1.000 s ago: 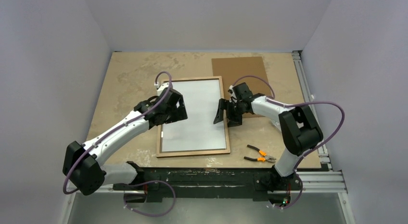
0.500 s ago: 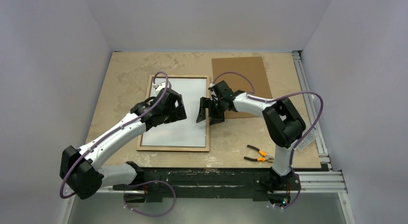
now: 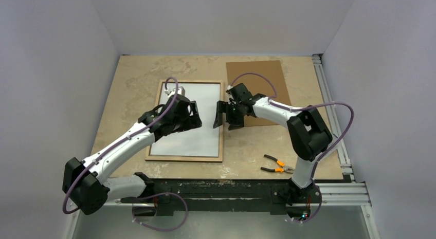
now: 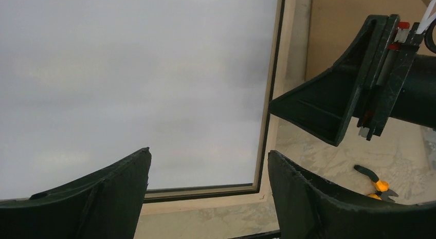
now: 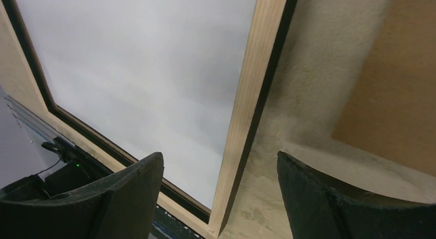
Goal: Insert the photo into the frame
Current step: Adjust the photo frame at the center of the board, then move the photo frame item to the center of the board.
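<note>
The frame (image 3: 222, 141) lies flat on the table with its light wood back up. A plain white sheet (image 3: 198, 136) fills its opening, apparently the photo's white reverse; no print shows. My left gripper (image 3: 194, 120) is open and empty above the sheet. In the left wrist view it (image 4: 208, 151) hovers over the sheet (image 4: 128, 79) near a frame corner (image 4: 257, 190). My right gripper (image 3: 228, 117) is open and empty at the frame's right rail. In the right wrist view it (image 5: 220, 154) straddles that rail (image 5: 252, 85) from above.
The brown backing board (image 3: 257, 77) lies at the back right and also shows in the right wrist view (image 5: 396, 95). Orange-handled pliers (image 3: 277, 164) lie near the front right edge. A metal rail (image 3: 329, 100) runs along the table's right side.
The frame with the white sheet has slid left and squared up. Both grippers moved left with it, and the right gripper has since drawn back slightly to the right.
</note>
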Robot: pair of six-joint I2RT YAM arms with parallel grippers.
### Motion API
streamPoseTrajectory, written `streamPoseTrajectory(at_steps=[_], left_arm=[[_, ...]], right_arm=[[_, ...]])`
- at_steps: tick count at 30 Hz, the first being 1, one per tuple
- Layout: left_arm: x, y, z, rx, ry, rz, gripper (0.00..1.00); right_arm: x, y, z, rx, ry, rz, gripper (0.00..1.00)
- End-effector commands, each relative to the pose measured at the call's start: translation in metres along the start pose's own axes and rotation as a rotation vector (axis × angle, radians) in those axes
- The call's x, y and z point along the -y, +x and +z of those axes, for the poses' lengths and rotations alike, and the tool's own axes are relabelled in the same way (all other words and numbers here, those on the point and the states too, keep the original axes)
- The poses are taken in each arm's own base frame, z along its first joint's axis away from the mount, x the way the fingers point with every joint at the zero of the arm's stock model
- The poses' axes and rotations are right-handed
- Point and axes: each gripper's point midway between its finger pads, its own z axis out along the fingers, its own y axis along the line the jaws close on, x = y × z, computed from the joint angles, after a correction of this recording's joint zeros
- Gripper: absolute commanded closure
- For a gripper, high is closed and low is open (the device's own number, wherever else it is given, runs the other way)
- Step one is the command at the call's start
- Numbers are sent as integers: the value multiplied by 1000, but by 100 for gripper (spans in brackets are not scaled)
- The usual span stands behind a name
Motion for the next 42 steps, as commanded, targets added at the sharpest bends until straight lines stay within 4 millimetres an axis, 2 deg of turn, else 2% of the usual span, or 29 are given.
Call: streamPoseTrajectory(at_steps=[1, 6, 14, 16, 18, 22, 25, 31, 37, 42], left_arm=[[30, -5, 3, 0, 144, 8, 19], [59, -5, 13, -47, 241, 29, 18], [104, -1, 30, -153, 352, 42, 14], [117, 0, 35, -183, 377, 41, 9], [129, 0, 40, -205, 394, 43, 8], [152, 3, 49, -247, 419, 49, 1], [169, -1, 56, -261, 428, 47, 0], [185, -5, 82, -280, 414, 40, 0], [198, 2, 112, -313, 426, 49, 0], [195, 7, 139, -335, 363, 61, 0]], right_arm=[[4, -34, -49, 123, -10, -8, 20], [47, -57, -91, 206, 12, 61, 19], [143, -85, -164, 331, 145, 187, 15], [162, -88, -176, 346, 170, 218, 14], [184, -90, -187, 361, 198, 264, 13], [220, -91, -201, 383, 250, 342, 13], [243, -93, -207, 395, 286, 396, 12], [280, -101, -205, 391, 431, 461, 12], [304, -110, -190, 366, 492, 492, 12], [316, -114, -173, 328, 491, 507, 12]])
